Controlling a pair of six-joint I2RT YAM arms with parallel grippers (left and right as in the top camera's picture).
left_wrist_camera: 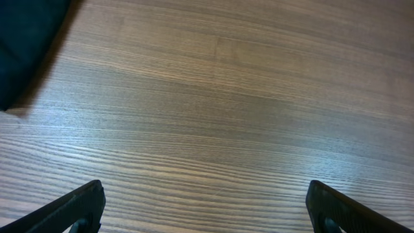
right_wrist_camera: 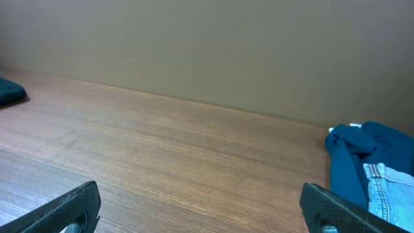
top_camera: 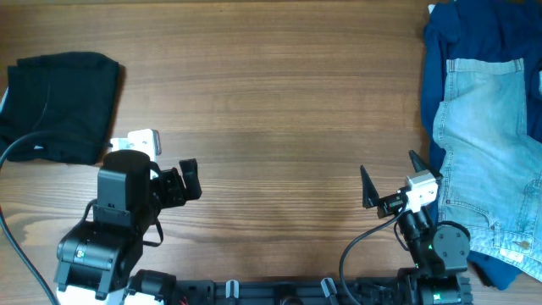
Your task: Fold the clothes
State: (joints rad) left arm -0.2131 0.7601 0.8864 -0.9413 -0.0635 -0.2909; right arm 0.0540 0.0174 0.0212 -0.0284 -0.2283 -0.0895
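Note:
A folded black garment point(top_camera: 59, 106) lies at the table's left side; its edge shows in the left wrist view point(left_wrist_camera: 22, 45) and far off in the right wrist view point(right_wrist_camera: 10, 90). A pile of unfolded clothes sits at the right edge: light blue jeans point(top_camera: 487, 161) on a dark blue garment point(top_camera: 474, 34), also in the right wrist view point(right_wrist_camera: 372, 175). My left gripper point(top_camera: 190, 180) is open and empty over bare wood, right of the black garment. My right gripper point(top_camera: 389, 182) is open and empty, just left of the jeans.
The wooden table point(top_camera: 271, 110) runs bare between the two piles. A black cable point(top_camera: 17, 148) loops over the black garment's near edge. A plain wall stands behind the table's far edge point(right_wrist_camera: 194, 52).

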